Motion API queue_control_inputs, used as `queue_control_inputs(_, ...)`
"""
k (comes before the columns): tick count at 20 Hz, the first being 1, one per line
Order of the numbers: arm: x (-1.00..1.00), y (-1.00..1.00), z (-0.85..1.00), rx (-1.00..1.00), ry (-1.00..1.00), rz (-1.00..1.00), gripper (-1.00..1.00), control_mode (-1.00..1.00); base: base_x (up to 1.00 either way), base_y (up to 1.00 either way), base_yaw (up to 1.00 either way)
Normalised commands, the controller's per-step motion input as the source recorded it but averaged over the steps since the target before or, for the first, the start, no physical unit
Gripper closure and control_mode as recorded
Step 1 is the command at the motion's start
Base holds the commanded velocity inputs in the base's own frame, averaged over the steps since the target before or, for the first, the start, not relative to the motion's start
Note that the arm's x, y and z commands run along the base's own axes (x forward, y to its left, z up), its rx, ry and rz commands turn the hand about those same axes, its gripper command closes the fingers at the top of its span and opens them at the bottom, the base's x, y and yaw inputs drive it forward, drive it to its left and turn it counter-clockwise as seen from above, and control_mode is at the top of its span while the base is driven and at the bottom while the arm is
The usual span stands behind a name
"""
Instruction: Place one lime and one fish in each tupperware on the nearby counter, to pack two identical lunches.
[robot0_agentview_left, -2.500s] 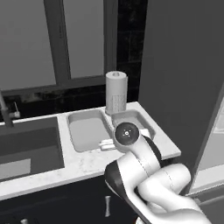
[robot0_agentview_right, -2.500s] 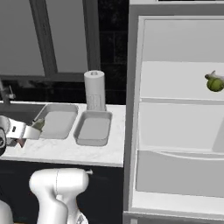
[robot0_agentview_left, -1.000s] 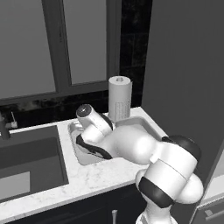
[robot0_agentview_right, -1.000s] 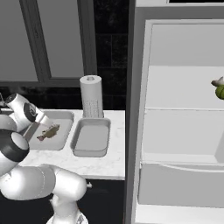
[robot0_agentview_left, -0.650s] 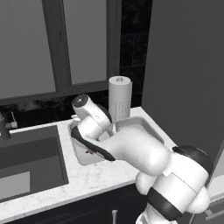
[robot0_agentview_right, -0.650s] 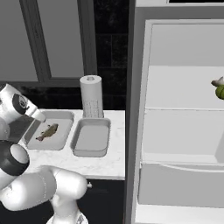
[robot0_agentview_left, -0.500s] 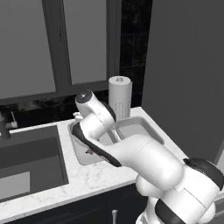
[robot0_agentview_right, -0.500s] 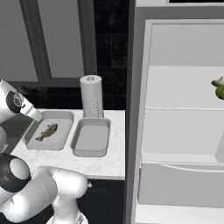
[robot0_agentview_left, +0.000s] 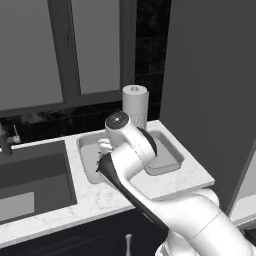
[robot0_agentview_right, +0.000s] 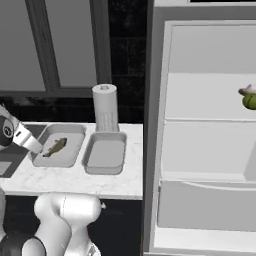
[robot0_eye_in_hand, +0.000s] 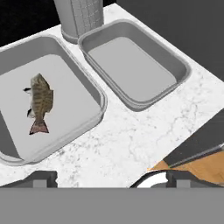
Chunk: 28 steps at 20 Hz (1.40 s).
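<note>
Fish (robot0_eye_in_hand: 40, 101) lies in the nine-o'clock tupperware (robot0_eye_in_hand: 89, 89); the tool (robot0_eye_in_hand: 109, 177), spread wide and empty, should be lifted clear before the lime (robot0_agentview_right: 249, 100) is fetched.

Below my end effector, the white marbled tabletop (robot0_eye_in_hand: 131, 140) carries two grey tupperware trays side by side: the left tray (robot0_eye_in_hand: 85, 83) and the right tray (robot0_eye_in_hand: 175, 61). A paper towel roll (robot0_agentview_right: 105, 107) stands upright just behind them.

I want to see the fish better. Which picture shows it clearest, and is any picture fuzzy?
Hand view: the fish is sharp and large, stripes visible. Right base view: it is a small, soft brown smudge. Left base view: slightly grainy, and the arm blocks the left tub.
</note>
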Motion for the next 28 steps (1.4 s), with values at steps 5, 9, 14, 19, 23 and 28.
queue_control_inputs(5, 0.0, 0.0, 0.0, 0.0, 0.0, 0.0, -1.0, 1.0, -1.0, -0.36, 0.0)
queue_control_inputs(9, 0.0, 0.0, 0.0, 0.0, 0.0, 0.0, -1.0, 1.0, -1.0, -0.83, -0.11)
queue_control_inputs(14, 0.0, 0.0, 0.0, 0.0, 0.0, 0.0, -1.0, 1.0, -0.84, -1.0, -0.23)
queue_control_inputs(19, 0.0, 0.0, 0.0, 0.0, 0.0, 0.0, -1.0, 1.0, -0.03, -1.0, -0.15)
queue_control_inputs(23, 0.0, 0.0, 0.0, 0.0, 0.0, 0.0, -1.0, 1.0, 0.54, -1.0, 0.02)
queue_control_inputs(28, 0.0, 0.0, 0.0, 0.0, 0.0, 0.0, -1.0, 1.0, 0.85, -0.76, 0.13)
